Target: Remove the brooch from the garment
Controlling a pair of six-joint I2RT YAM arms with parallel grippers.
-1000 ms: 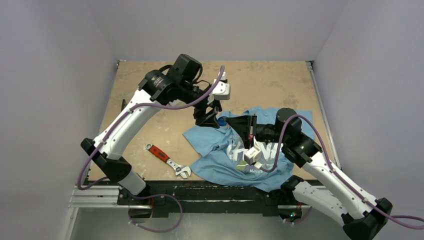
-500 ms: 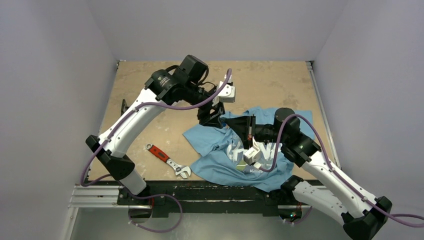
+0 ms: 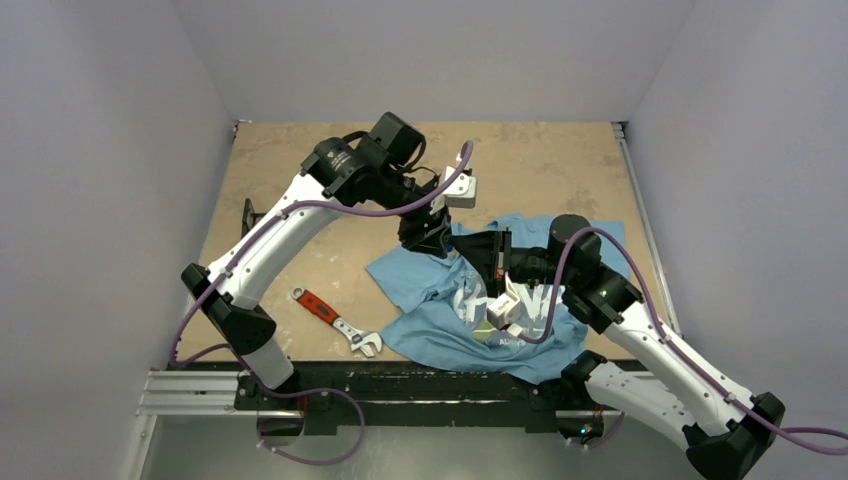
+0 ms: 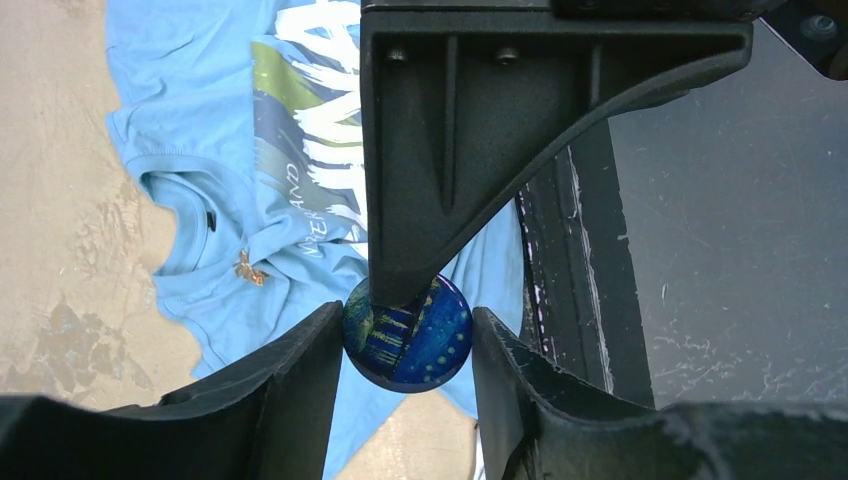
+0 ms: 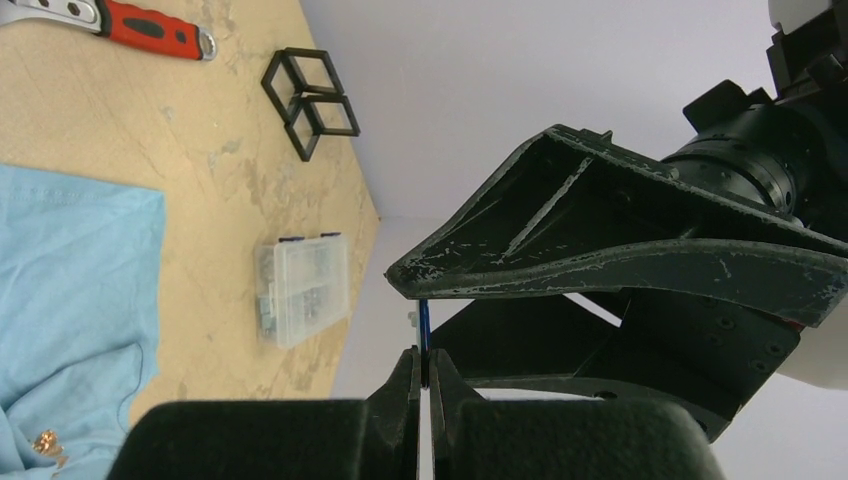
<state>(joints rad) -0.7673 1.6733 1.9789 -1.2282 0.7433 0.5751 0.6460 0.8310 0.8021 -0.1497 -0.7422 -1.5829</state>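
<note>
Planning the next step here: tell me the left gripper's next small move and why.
Probably close the left gripper onto the blue round brooch: its fingers closely flank the disc's two sides with no firm grip evident, while the right gripper pinches its edge, shut.

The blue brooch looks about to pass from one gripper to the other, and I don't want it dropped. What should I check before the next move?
1. The right gripper is shut on the blue brooch: ok. It pinches the thin edge.
2. The brooch is centred in the left gripper: ok. One finger stands on each side of it.
3. The left fingers are pressing firmly on the rim: cannot tell. They sit right at the rim.
4. The brooch is free of the T-shirt: ok. Neither wrist view shows cloth on it.
5. Nothing else is on the shirt: not ok. A small gold pin sits by the collar.
</note>
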